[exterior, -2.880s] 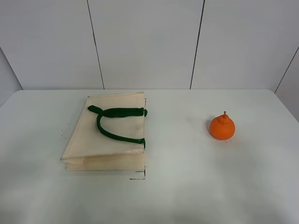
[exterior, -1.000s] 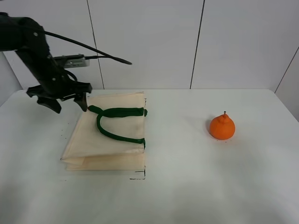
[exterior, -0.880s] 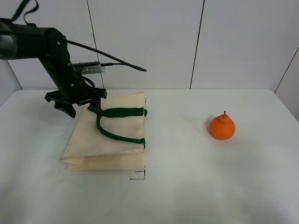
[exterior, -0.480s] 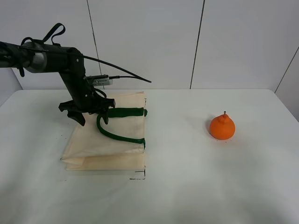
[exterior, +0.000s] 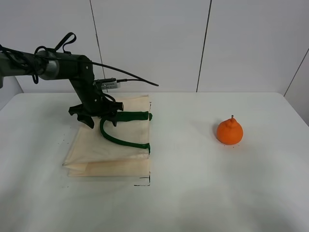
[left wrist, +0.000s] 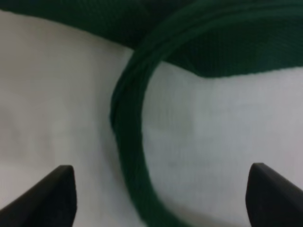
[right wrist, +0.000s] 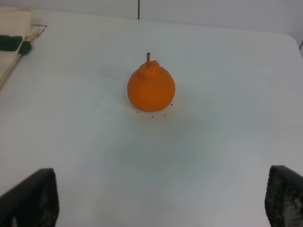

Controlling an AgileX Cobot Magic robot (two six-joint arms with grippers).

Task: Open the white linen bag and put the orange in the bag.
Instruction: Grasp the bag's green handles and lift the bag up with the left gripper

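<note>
The exterior high view alone gives the whole layout: the white linen bag (exterior: 108,147) lies flat and folded on the left of the worktop (exterior: 193,193); the orange (exterior: 229,131) stands upright, stem up, well apart from it on the right; the left arm (exterior: 58,67) reaches over the bag's far end, by the handle's root. The left wrist view offers only a close, blurred look at cream cloth and the curved green strap handle (left wrist: 130,142); the left gripper (left wrist: 161,196) is spread wide, its fingertips (left wrist: 61,191) on either side of the strap, grasping nothing; whether they touch the cloth cannot be told. Only the right wrist view shows the right gripper (right wrist: 158,198); it too is spread wide and empty, set back from the orange, with a corner of the bag visible beyond.
</note>
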